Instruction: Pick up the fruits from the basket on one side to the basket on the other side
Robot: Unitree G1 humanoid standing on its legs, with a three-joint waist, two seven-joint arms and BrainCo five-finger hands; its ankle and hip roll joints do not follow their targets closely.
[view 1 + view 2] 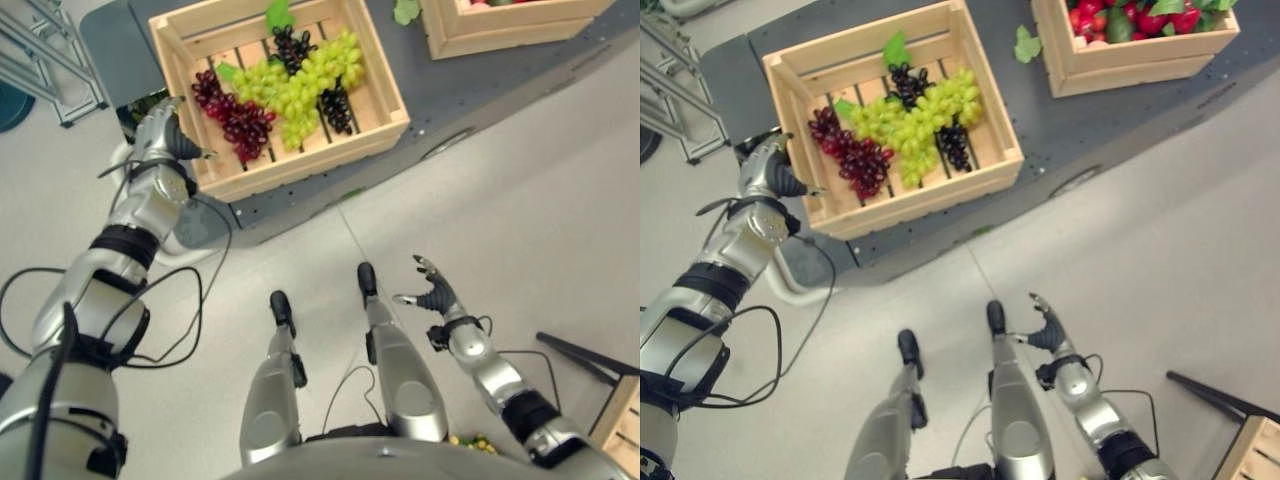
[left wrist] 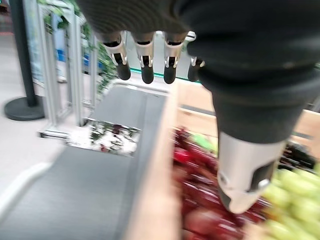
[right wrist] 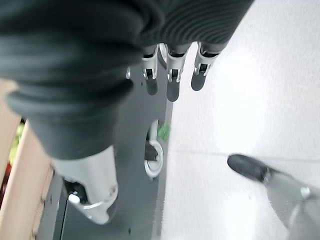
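A wooden crate (image 1: 300, 172) on the dark table holds red grapes (image 1: 232, 116), green grapes (image 1: 305, 85) and dark grapes (image 1: 336, 106). My left hand (image 1: 162, 132) hovers at the crate's left wall, open, holding nothing. In the left wrist view its fingers (image 2: 146, 65) reach over the table beside the crate wall (image 2: 155, 195), with the thumb (image 2: 245, 185) above the red grapes (image 2: 200, 165). A second crate (image 1: 1120, 68) with red fruit (image 1: 1140, 18) stands at the back right. My right hand (image 1: 437, 297) is held above table height in front of the table, open and empty.
The dark grey table (image 1: 490, 90) runs across the back, its edge nearest me slanting. A green leaf (image 1: 1025, 43) lies between the crates. A metal frame (image 1: 50, 60) stands at the far left. A wooden box (image 1: 620, 420) and a dark bar sit on the floor at the lower right.
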